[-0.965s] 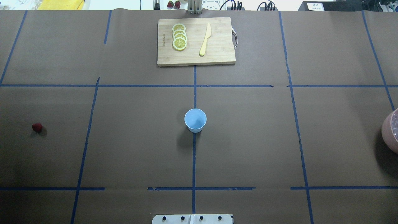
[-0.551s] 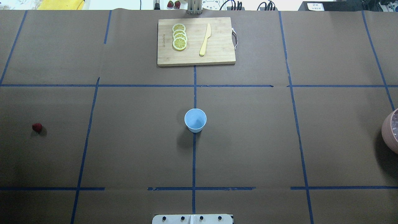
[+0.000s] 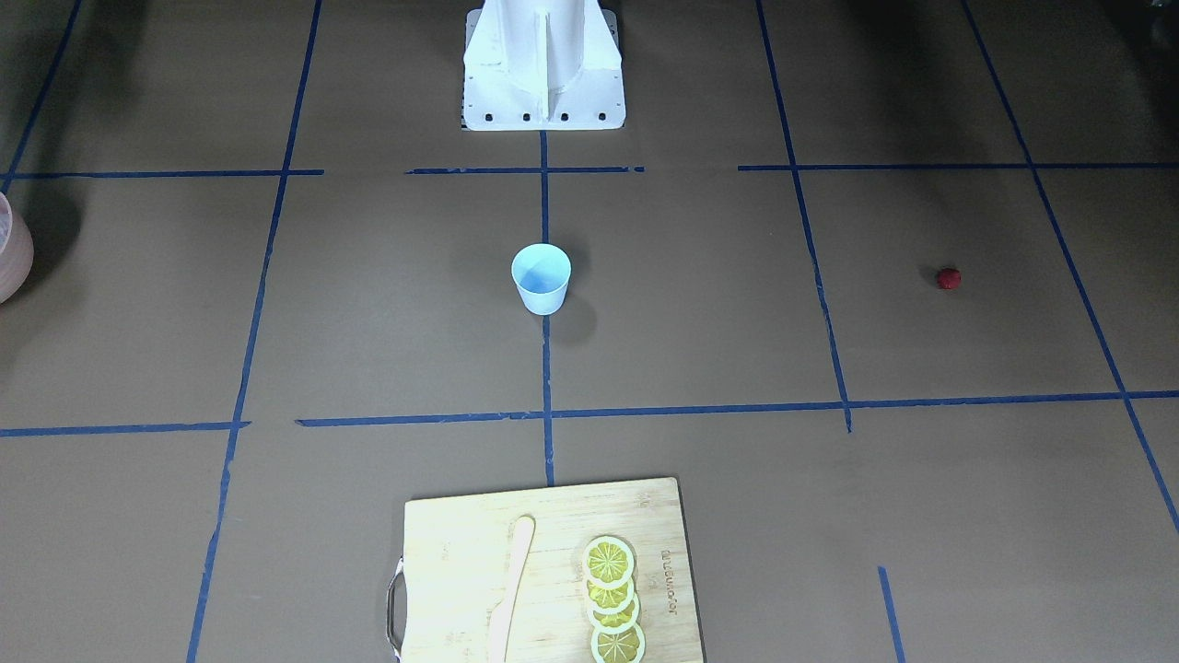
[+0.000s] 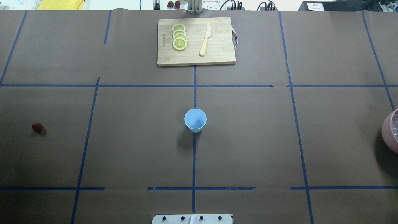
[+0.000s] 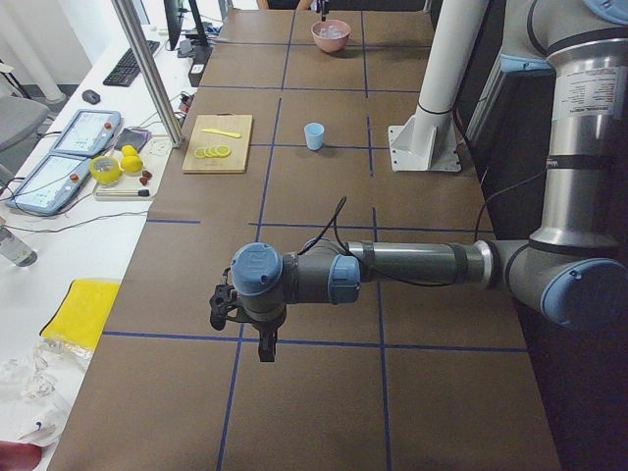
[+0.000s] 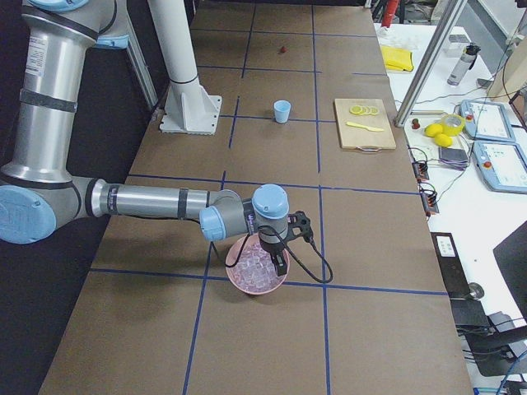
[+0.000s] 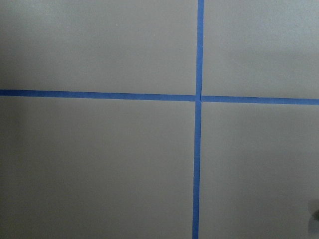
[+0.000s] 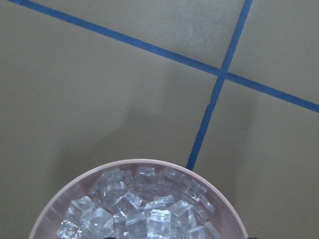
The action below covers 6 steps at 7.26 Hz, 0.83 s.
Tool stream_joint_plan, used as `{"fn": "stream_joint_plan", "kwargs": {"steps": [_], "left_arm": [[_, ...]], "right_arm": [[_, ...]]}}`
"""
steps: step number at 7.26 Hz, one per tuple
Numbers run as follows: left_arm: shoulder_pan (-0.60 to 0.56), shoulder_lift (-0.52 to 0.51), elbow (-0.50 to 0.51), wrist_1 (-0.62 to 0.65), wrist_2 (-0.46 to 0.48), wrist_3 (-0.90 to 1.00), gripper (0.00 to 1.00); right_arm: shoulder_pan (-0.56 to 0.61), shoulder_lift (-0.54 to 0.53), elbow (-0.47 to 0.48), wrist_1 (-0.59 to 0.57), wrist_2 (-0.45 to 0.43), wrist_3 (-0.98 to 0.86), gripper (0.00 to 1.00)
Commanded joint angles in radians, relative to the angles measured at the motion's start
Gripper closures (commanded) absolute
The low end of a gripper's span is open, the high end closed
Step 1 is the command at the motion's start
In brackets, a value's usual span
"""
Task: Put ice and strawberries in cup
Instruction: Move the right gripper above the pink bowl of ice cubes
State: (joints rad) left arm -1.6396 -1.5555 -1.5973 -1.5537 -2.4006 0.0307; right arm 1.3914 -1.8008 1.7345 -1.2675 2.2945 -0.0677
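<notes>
left arm (image 5: 412,265) reaches out with forearm level and wrist bent, so the left gripper (image 5: 265,345) points straight down. right arm (image 6: 156,202) is posed alike, right gripper (image 6: 280,265) pointing down. fingers are spread wide on the right one; finger spacing cannot be judged on the left.

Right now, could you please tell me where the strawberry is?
The strawberry lies on the table at the far left of the overhead view, on the robot's left, well apart from the central cup.
</notes>
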Motion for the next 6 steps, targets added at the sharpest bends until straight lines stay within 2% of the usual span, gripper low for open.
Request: {"fn": "stream_joint_plan", "kwargs": {"steps": [1,4,6], "left_arm": [[0.001,0.000,-0.001,0.000,0.001,0.000,0.00],[0.001,0.000,-0.001,0.000,0.001,0.000,0.00],[0.001,0.000,-0.001,0.000,0.000,0.000,0.00]], "right_arm": [[-0.037,-0.002,-0.019,0.000,-0.007,-0.004,0.18],[-0.066,0.009,-0.026,0.000,-0.041,-0.004,0.27],[-0.089,0.011,-0.042,0.002,-0.046,-0.004,0.28]]}}
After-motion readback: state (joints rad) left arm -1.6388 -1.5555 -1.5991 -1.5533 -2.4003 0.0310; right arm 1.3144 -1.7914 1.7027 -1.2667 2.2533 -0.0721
